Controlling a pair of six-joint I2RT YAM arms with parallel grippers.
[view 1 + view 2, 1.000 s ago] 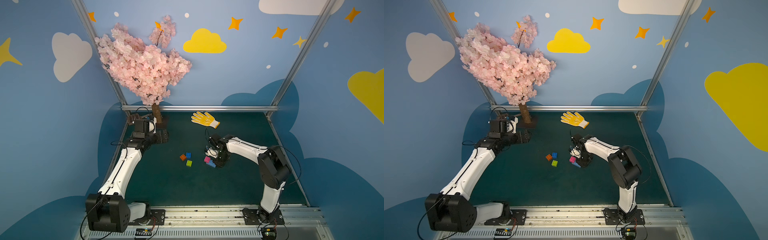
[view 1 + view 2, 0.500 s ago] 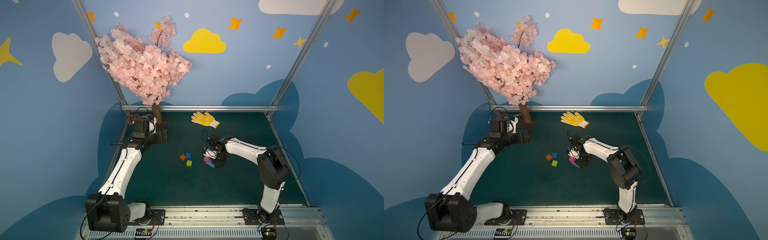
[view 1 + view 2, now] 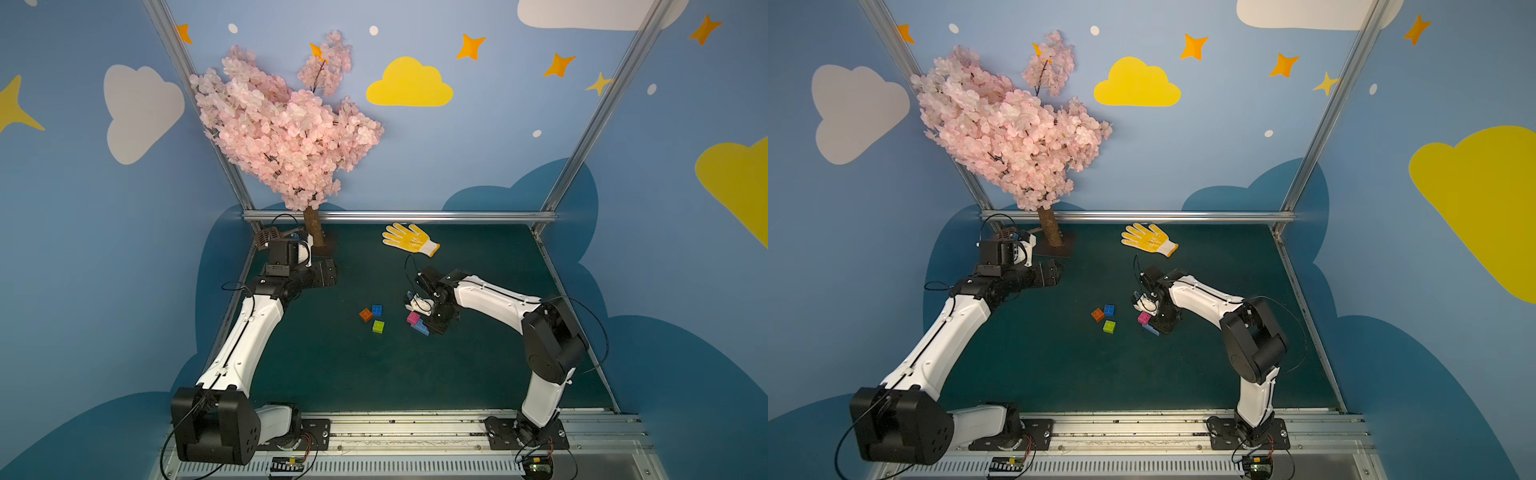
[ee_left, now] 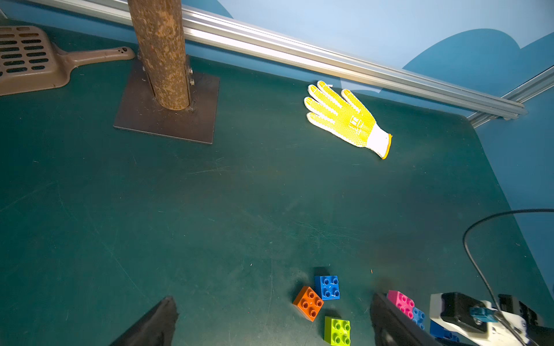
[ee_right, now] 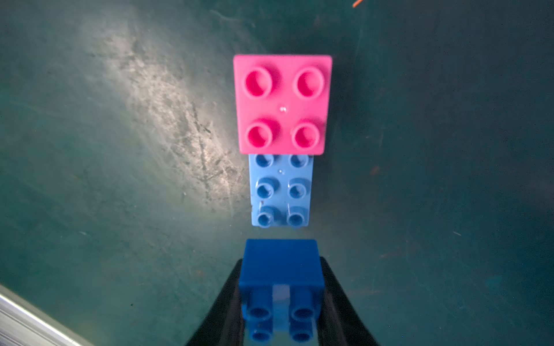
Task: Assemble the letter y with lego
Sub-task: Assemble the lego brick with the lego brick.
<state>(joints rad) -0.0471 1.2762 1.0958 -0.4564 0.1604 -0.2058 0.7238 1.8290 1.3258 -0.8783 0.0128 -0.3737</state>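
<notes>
Three loose lego bricks lie mid-table: orange [image 3: 365, 314], dark blue [image 3: 377, 310] and lime green [image 3: 378, 326]. Just to their right a pink brick [image 5: 282, 103] sits pressed on one end of a longer light blue brick [image 5: 280, 191]. My right gripper [image 5: 281, 265] is shut on a second dark blue brick [image 5: 281, 260], held studs toward the camera, just off the bar's free end and above the mat. In both top views it hangs over that pair [image 3: 434, 326]. My left gripper [image 4: 272, 299] stands open and empty, back near the tree [image 3: 326, 272].
A yellow glove [image 3: 409, 239] lies at the back centre. The tree trunk [image 3: 313, 226] on its dark base plate [image 4: 168, 119] stands back left, with a brown slotted scoop [image 4: 27, 57] beside it. An aluminium rail [image 3: 399, 216] bounds the far edge.
The right wrist has shifted slightly left, toward the pink and light blue pair, still holding the dark blue brick. The left arm has not moved.
</notes>
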